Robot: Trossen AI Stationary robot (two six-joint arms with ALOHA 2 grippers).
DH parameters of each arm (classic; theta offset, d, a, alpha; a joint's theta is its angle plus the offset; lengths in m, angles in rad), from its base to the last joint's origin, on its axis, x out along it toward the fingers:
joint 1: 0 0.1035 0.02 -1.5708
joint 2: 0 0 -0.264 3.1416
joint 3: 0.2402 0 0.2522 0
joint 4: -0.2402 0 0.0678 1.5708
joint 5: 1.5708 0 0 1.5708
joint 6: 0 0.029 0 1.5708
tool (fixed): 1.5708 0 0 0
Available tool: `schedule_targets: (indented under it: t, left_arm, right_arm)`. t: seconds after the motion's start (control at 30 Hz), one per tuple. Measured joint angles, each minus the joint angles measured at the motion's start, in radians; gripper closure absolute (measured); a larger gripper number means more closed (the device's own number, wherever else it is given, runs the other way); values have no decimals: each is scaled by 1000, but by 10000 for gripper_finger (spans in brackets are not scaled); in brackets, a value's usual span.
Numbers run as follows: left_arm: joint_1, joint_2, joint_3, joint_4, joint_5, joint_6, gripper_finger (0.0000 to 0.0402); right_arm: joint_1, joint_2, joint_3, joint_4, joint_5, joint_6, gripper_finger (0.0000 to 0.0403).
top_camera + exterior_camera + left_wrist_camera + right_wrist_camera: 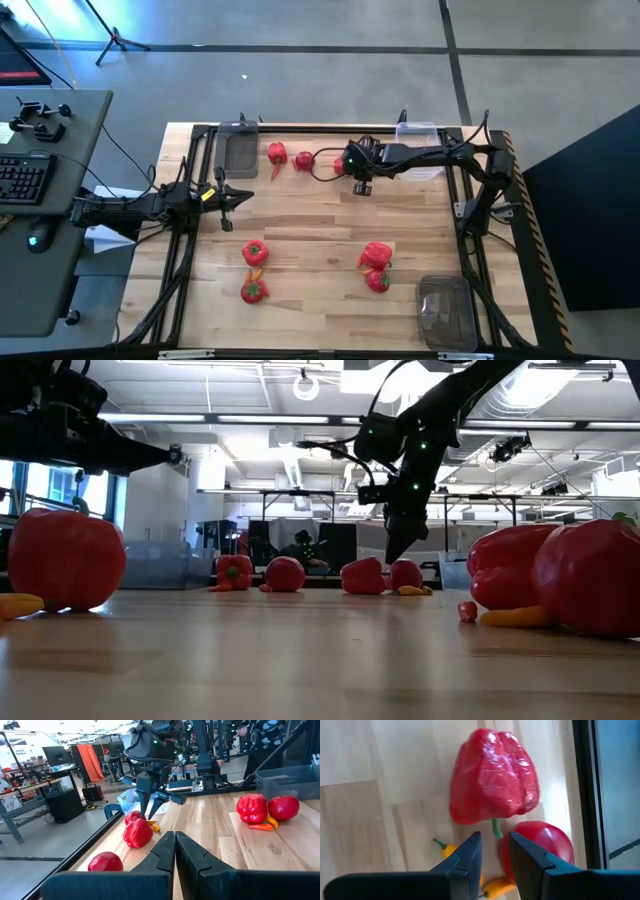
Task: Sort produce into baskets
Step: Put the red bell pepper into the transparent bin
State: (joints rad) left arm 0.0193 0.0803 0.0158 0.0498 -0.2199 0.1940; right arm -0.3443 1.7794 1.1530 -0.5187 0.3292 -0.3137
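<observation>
My right gripper (495, 842) slants down over a red pepper (495, 777) and a red tomato (540, 850) near the table's far edge. Its fingers stand a narrow way apart, with the free end of the pepper's green stem (496, 827) showing in the gap. In the high view the arm hides most of this pair (340, 165). Two small orange pieces (447, 849) lie beside the fingers. My left gripper (238, 197) is shut on nothing and hovers level at the table's left. Three clear baskets stand at the far left (240, 152), far right (420, 135) and near right (447, 310). My right gripper comes from the table's right, slanting down at the pepper's stem end (498, 836). The gap between its fingers is wider than the stem. Whether either finger touches the stem or the tomato beside it, I cannot tell.
Another pepper (276, 154) and tomato (303, 161) lie left of the right gripper. A pepper (255, 252) and tomato (253, 291) rest near the front left. A further pepper (375, 255) and tomato (377, 282) rest near the front right. Bare wood lies between the groups.
</observation>
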Motion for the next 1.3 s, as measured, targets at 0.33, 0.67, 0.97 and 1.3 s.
schedule_targets:
  t: [0.33,0.67,0.97,1.3]
  left_arm:
    - [0,0,0,0,0,-9,401]
    - [0,0,0,-3,0,-26,401]
    - [0,0,0,-1,0,-26,401]
    - [0,0,0,0,0,-26,401]
  right_arm:
    - [-18,5,0,45,-154,-50,316]
    - [13,-26,0,32,-155,140,308]
    - [4,-4,-2,24,-100,262,268]
    - [-32,12,-3,47,-108,263,267]
